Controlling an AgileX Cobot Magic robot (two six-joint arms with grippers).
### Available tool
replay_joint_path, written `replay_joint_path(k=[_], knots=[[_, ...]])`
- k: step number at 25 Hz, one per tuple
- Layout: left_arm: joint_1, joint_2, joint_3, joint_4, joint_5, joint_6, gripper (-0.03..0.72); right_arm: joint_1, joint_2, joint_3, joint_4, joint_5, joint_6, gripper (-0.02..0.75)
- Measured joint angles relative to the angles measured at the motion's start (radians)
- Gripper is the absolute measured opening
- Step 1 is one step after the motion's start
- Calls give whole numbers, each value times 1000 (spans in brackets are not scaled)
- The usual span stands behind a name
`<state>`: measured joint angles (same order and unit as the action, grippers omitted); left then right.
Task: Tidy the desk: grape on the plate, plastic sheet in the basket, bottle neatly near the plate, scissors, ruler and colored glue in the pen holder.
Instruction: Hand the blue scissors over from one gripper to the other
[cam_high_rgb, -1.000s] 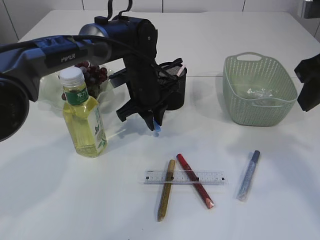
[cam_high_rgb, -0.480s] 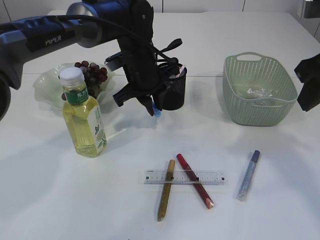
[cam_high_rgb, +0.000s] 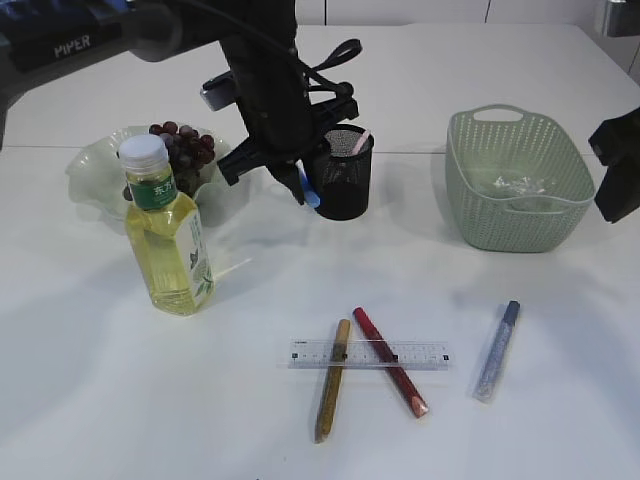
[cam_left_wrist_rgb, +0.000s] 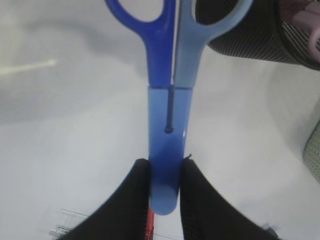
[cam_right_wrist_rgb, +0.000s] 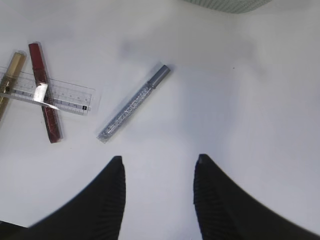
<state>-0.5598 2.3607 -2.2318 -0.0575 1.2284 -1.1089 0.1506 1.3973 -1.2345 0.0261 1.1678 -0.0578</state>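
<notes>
Scissors (cam_left_wrist_rgb: 169, 100), the blue pair, hang pinched by the blade end in the left gripper (cam_high_rgb: 297, 190), upper middle of the frame, just left of the black pen holder (cam_high_rgb: 343, 172). A pink handle already shows inside. The thin grip could let the pair twist, or its handles could catch the mesh rim and tip the cup. Right gripper (cam_right_wrist_rgb: 157, 192) holds nothing, jaws half spread. Lower centre: one ruler (cam_high_rgb: 369, 354), three glue sticks (cam_high_rgb: 496, 351). One bottle (cam_high_rgb: 165, 228), one basket (cam_high_rgb: 517, 180).
</notes>
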Motion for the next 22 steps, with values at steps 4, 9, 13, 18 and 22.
replay_joint_path(k=[4,9,13,18,22], knots=[[0,-31,0,2,6,21,132,0,0,0,0,0,0,364],[0,-69,0,3,9,68,132,0,0,0,0,0,0,364],[0,-90,0,6,12,107,132,0,0,0,0,0,0,364],[0,-115,0,20,14,149,132,0,0,0,0,-2,0,364],[0,-125,0,26,14,208,132,0,0,0,0,-4,0,364]])
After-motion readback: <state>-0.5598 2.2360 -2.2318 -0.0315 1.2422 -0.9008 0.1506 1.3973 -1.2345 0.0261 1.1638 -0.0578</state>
